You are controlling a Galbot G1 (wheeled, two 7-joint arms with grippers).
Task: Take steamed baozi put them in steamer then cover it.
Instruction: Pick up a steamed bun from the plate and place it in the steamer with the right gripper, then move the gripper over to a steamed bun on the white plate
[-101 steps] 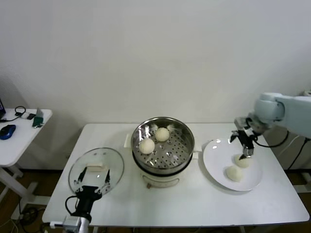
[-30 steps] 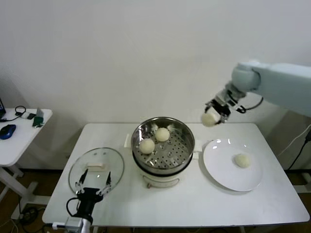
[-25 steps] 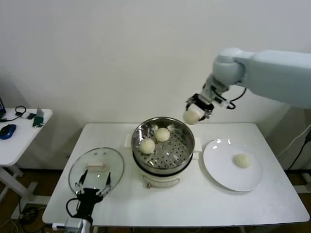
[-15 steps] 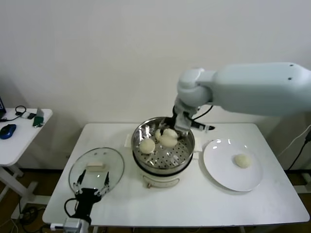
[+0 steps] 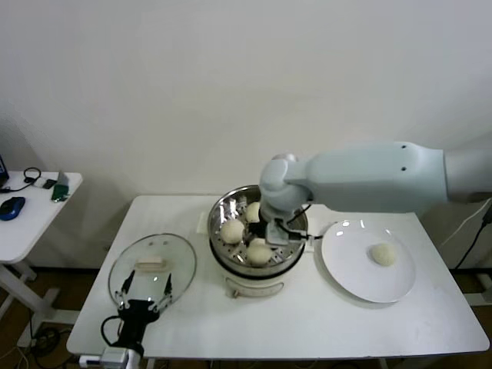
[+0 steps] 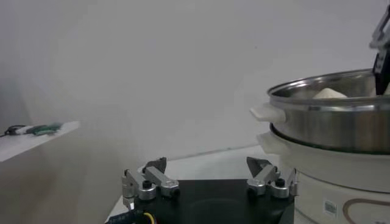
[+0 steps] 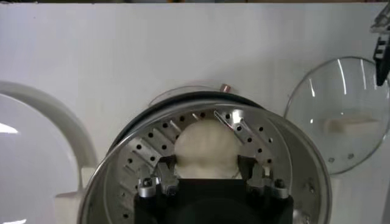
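Head view: the right end effector point(image 5: 265, 244) reaches into the steamer point(image 5: 296, 204) at counter centre, clamped on a baozi point(image 5: 260, 253) at the basket's 6 o'clock, with two buns at 9 and 12 o'clock. Left wrist view: the left end effector point(image 6: 209, 184) hangs spread apart beside the steamer's base. Right wrist view: the held bun sits between the fingers, the cover point(image 7: 341, 103) lying flat beyond the steamer's rim.

Right pincer point(image 5: 261, 244) clamped, left pincer point(image 5: 144, 294) agape
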